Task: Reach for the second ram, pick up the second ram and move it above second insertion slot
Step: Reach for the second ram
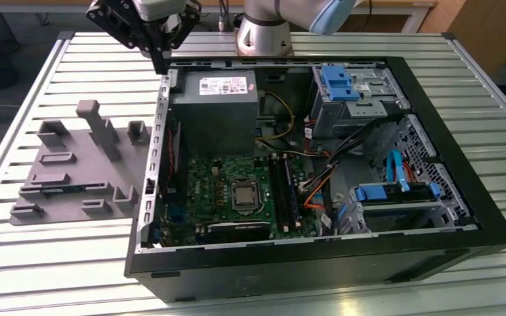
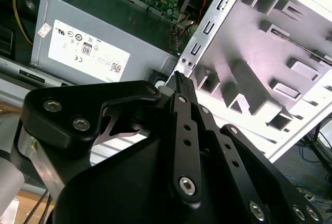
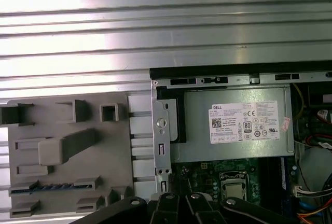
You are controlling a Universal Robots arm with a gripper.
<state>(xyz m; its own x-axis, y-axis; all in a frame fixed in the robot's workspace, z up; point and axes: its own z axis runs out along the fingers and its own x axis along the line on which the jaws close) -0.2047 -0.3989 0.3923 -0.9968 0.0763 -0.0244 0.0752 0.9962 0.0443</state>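
One ram stick (image 3: 52,186) sits in the gray holder (image 3: 67,156) on the tabletop (image 1: 77,263); claw (image 1: 161,66) hangs by the PC case (image 1: 323,263) edge, pressed together, empty.

The exterior view's top edge cuts off the arm (image 1: 266,29) and gripper (image 1: 160,62).
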